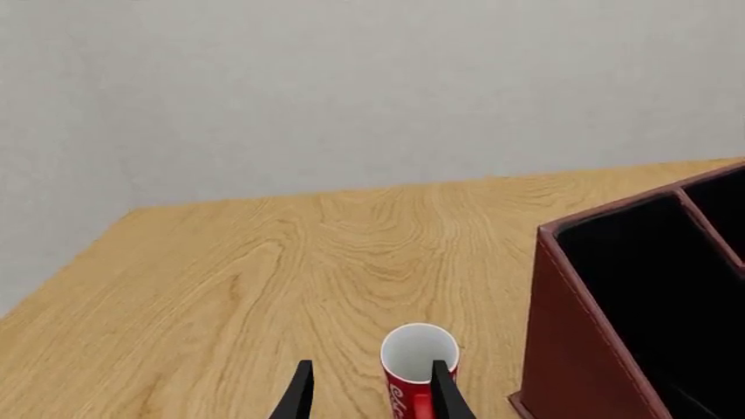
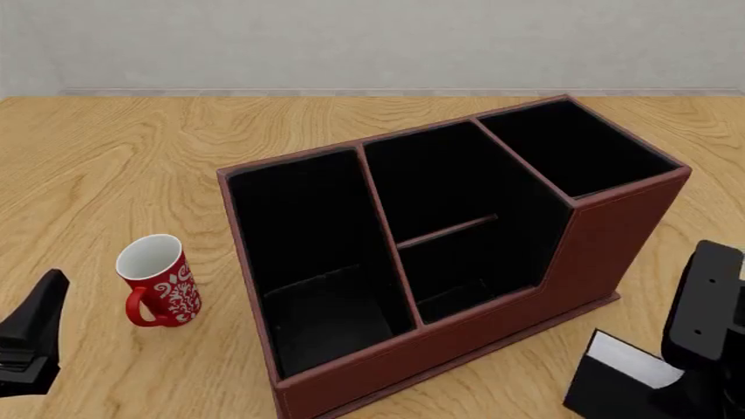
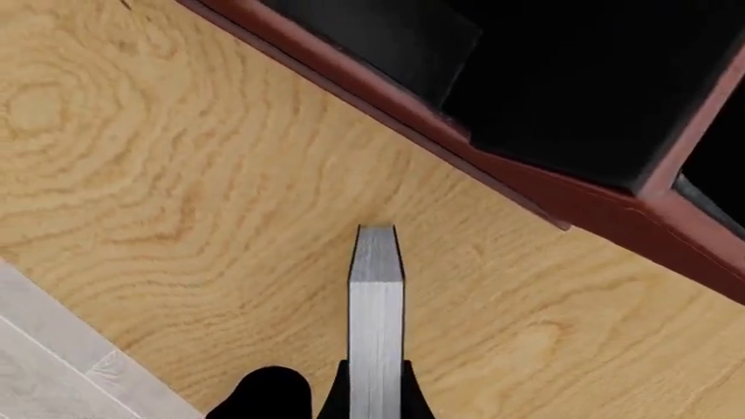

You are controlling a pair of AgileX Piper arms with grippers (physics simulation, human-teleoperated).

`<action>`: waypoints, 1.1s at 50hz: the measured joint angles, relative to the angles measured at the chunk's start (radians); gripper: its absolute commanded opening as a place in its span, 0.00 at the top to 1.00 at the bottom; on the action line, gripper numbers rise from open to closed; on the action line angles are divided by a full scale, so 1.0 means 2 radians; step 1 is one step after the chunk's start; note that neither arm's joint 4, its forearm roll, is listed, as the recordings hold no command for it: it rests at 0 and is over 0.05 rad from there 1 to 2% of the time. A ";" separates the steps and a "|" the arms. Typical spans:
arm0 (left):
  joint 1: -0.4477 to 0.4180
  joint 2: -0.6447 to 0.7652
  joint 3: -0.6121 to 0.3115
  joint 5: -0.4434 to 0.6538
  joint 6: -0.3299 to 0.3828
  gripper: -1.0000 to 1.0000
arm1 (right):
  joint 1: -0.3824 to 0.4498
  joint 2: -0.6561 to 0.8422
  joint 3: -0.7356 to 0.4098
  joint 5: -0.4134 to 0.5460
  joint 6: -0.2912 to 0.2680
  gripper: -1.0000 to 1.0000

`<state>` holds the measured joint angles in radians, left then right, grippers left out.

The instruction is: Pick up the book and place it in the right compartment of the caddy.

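The caddy [image 2: 605,236] is a big red-brown box with a black interior, standing mid-table. Its right compartment [image 2: 573,147] is the narrow, full-height end section at the far right. The book [image 2: 615,377], thin and black with white page edges [image 3: 375,327], is off the caddy's front right corner, outside the box. My right gripper [image 3: 376,403] is shut on the book, seen edge-on in the right wrist view. My left gripper [image 1: 372,397] is open and holds nothing, low at the front left [image 2: 30,349].
A red mug [image 2: 160,281] with a white inside stands left of the caddy, just beyond my left fingertips [image 1: 420,371]. The table's near edge and grey floor [image 3: 58,367] lie close behind the book. The caddy's wall [image 1: 582,349] is close beside the right gripper.
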<state>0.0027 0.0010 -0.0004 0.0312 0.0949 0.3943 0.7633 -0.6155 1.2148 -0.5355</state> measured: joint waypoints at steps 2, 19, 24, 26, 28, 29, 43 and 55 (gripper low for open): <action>0.000 0.000 0.000 -0.001 0.000 0.00 | -0.001 0.000 0.000 0.000 0.000 1.00; -0.002 0.000 0.000 -0.008 -0.005 0.00 | -0.028 -0.005 0.000 0.002 -0.026 1.00; -0.003 0.000 0.000 -0.010 -0.006 0.00 | -0.044 -0.009 -0.002 0.003 -0.042 1.00; -0.003 0.000 0.000 -0.011 -0.007 0.00 | -0.051 -0.011 -0.003 0.003 -0.049 1.00; -0.003 0.000 0.000 -0.012 -0.008 0.00 | -0.059 -0.013 -0.005 0.003 -0.057 1.00; -0.003 0.000 0.000 -0.012 -0.008 0.00 | -0.064 -0.014 -0.006 0.003 -0.061 1.00; -0.004 0.000 0.000 -0.016 -0.011 0.00 | -0.108 -0.022 -0.023 0.003 -0.102 1.00; -0.005 0.000 -0.001 -0.017 -0.014 0.00 | -0.139 -0.029 -0.037 0.003 -0.124 1.00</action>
<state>-0.0069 0.0002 -0.0015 -0.0037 0.0676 0.1156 0.7062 -0.6902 1.2200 -0.7844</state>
